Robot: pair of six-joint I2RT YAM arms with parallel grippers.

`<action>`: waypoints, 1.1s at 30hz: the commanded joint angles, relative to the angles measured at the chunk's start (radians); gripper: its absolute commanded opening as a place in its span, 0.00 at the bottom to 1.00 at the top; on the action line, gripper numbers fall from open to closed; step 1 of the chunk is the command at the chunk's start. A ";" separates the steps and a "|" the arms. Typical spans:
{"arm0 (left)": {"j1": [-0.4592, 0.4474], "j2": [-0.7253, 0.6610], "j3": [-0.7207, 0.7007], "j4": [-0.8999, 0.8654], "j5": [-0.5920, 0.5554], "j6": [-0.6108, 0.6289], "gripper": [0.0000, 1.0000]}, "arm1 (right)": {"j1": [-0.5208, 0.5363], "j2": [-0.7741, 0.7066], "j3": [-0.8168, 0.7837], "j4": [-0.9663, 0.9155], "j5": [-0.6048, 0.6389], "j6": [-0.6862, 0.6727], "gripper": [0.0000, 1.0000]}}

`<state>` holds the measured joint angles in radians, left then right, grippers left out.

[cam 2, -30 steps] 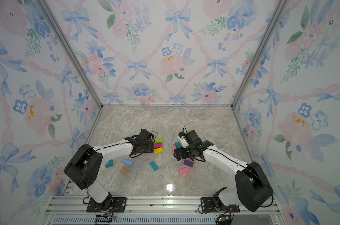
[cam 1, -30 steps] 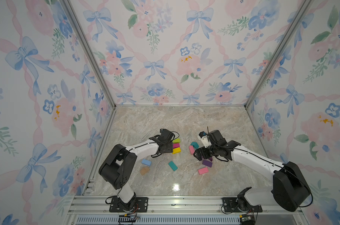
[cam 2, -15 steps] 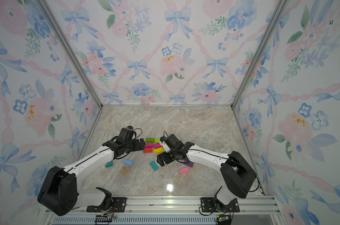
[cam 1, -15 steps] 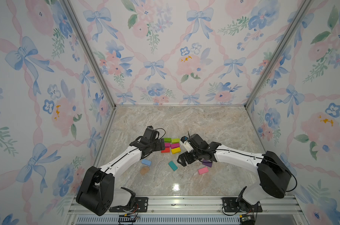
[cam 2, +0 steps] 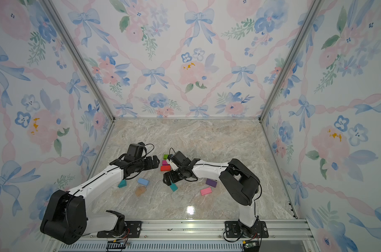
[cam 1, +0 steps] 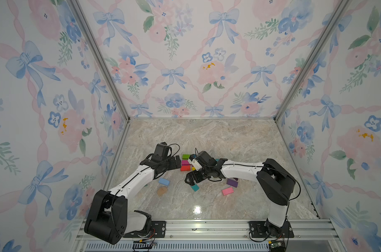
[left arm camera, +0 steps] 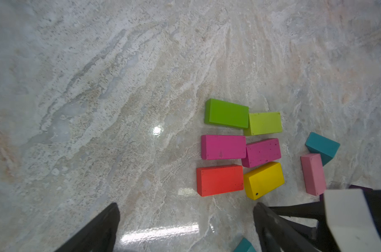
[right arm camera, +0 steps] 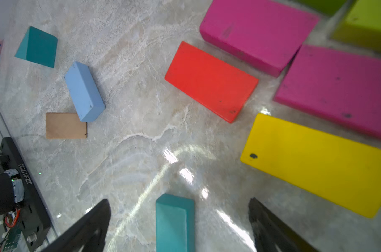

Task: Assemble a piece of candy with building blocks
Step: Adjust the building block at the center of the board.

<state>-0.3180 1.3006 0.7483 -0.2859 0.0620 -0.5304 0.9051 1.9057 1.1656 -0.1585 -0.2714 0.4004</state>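
Note:
Six building blocks lie in a two-wide cluster: green [left arm camera: 226, 113], lime [left arm camera: 264, 123], two magenta [left arm camera: 223, 146] [left arm camera: 262, 152], red [left arm camera: 220, 180] and yellow [left arm camera: 263, 180]. My left gripper [cam 1: 176, 163] [left arm camera: 186, 207] hangs open just left of the red block [cam 1: 185, 167], with nothing between its fingers. My right gripper [cam 1: 190, 179] [right arm camera: 179, 201] is open low over a teal block [right arm camera: 175, 220] [cam 1: 194, 187], which lies between its fingers untouched. A teal wedge [left arm camera: 322, 147] and a pink block [left arm camera: 313, 173] sit to the right of the cluster.
Loose blocks lie on the marble floor: light blue [cam 1: 164, 181], tan [cam 1: 162, 191], purple [cam 1: 232, 182], pink [cam 1: 227, 191] and a teal wedge [cam 2: 122, 183] near the left arm. Patterned walls close three sides; a metal rail [cam 1: 207, 225] runs along the front.
My left gripper has opened a little wider and drawn back to the left. My right gripper has swung left and now stands over the teal block.

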 commanded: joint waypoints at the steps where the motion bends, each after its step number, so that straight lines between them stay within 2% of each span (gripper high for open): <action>1: 0.002 0.006 -0.033 0.031 0.012 0.011 0.98 | 0.002 0.041 -0.001 0.050 -0.013 0.034 0.99; 22: 0.010 0.037 -0.041 0.054 0.013 0.026 0.98 | -0.058 0.115 0.031 0.044 -0.002 0.013 1.00; 33: 0.010 -0.009 -0.084 0.053 0.043 0.028 0.98 | -0.060 0.053 0.013 0.003 0.013 -0.034 1.00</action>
<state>-0.3134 1.3228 0.7017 -0.2352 0.0841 -0.5236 0.8574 1.9701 1.2034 -0.0475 -0.2840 0.3878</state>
